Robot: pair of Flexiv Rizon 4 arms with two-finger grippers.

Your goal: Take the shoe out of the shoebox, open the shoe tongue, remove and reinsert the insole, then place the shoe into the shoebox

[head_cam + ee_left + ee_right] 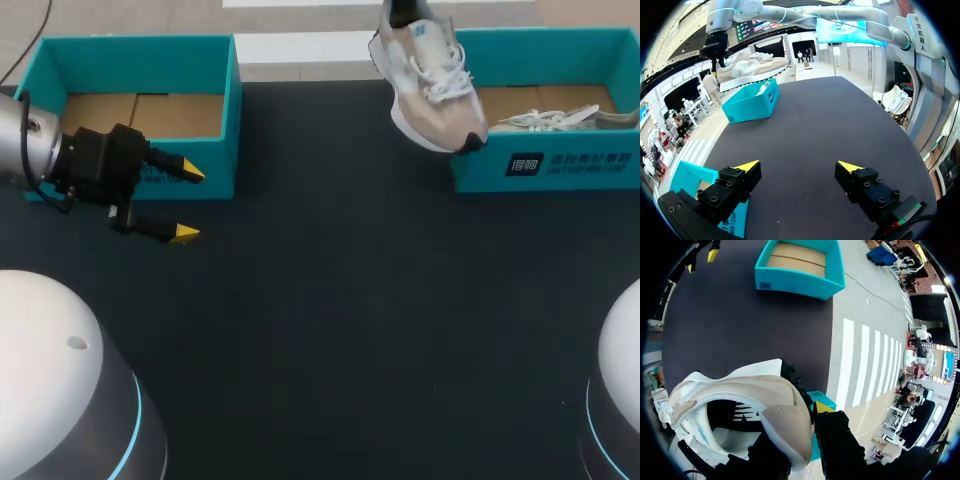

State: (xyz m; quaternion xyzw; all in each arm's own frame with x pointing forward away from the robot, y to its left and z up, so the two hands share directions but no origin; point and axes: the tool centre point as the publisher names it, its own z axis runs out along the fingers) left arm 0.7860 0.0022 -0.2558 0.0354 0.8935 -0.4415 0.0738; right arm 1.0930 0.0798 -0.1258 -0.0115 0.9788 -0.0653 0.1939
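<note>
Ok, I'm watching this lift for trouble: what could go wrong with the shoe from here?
The right gripper pinches the shoe only at its heel, so it could swing or slip free. The shoe hangs over the right shoebox at its front corner and might clip it. The left gripper is open and far off.

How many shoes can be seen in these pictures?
2. One shoe is held by the right gripper above the shoebox; the second shoe lies inside it.
</note>
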